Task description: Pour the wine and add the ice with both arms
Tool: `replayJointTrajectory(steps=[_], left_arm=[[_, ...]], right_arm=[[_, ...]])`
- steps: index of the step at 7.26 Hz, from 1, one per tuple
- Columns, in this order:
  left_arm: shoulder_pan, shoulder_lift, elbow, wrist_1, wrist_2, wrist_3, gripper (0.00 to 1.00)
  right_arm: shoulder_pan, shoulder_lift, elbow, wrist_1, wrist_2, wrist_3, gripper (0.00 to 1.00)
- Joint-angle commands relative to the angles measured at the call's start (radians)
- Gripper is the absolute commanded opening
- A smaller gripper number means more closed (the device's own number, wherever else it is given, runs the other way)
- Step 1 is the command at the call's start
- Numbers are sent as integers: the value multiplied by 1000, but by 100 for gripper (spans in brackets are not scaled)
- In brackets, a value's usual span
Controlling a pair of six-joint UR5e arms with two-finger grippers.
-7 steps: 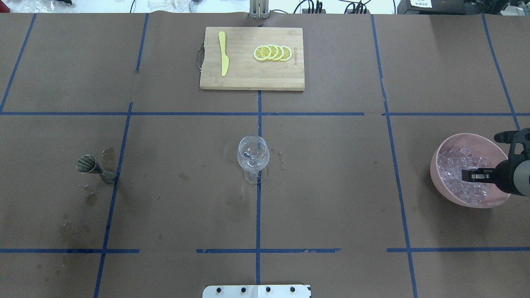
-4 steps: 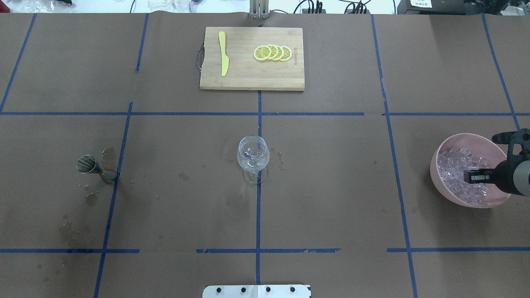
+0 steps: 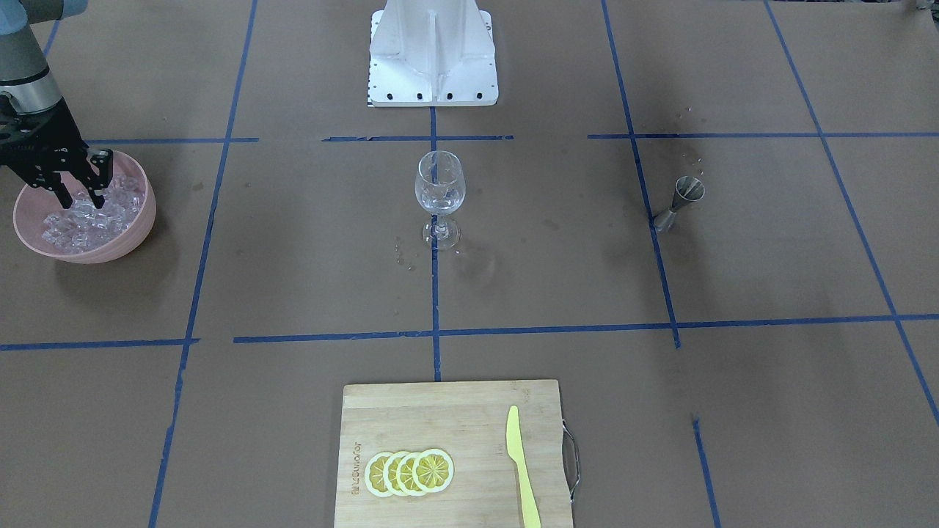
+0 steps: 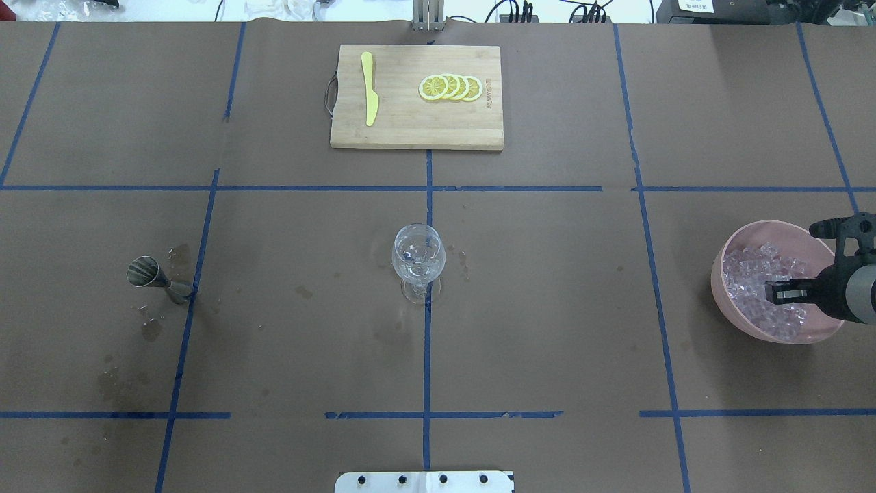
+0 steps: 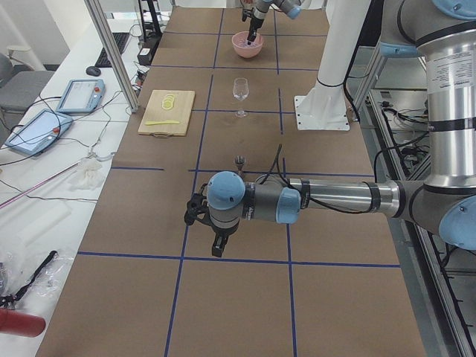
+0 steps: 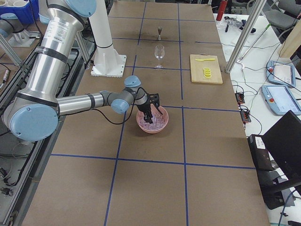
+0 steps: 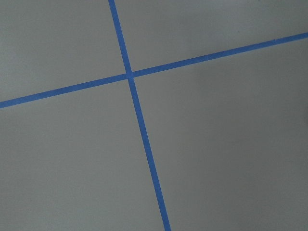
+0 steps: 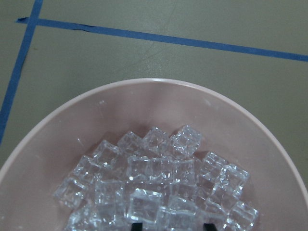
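Note:
The pink bowl (image 4: 725, 270) at the table's right holds the heap of clear ice (image 4: 749, 274). My right gripper (image 4: 780, 292) hangs in the bowl, closing, with its fingertips down among the cubes. In the right wrist view the ice (image 8: 159, 183) fills the bowl and both fingertips (image 8: 136, 226) show at the bottom edge, apart. The front-facing view shows the half-open right gripper (image 3: 81, 196) over the ice (image 3: 88, 220). The wine glass (image 4: 418, 257) stands upright at mid-table. My left gripper (image 5: 216, 245) shows only in the exterior left view, over bare table; I cannot tell its state.
A steel jigger (image 4: 154, 277) stands upright on the left, with wet spots around it. A wooden cutting board (image 4: 410, 133) at the far side carries lemon slices (image 4: 450, 87) and a yellow knife (image 4: 369, 89). The white robot base (image 3: 433, 55) stands at the near edge.
My right gripper has sunk a little lower into the bowl and is closing. Nothing else has moved.

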Motion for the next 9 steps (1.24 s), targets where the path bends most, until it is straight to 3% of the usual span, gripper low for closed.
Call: replayJointTrajectory(steps=[1,2,3,6,8,9], left_arm=[[1,0,1,-3,0,0,100],[0,0,2,-14,0,0,100],[0,2,2,-14,0,0,100],[0,2,-1,-14,0,-2,100],[0,-3,2,-8,14,-2,100],[0,1,24,-3,15,-2,100]], right_arm=[[1,0,-2,-2,0,-10,32],[4,2,1,-2,0,-12,8],[18,2,5,-2,3,-14,0],[79,3,62,-8,61,-26,0],[98,96,90,-26,118,-26,0],[98,170,125,-128,118,-26,0]])
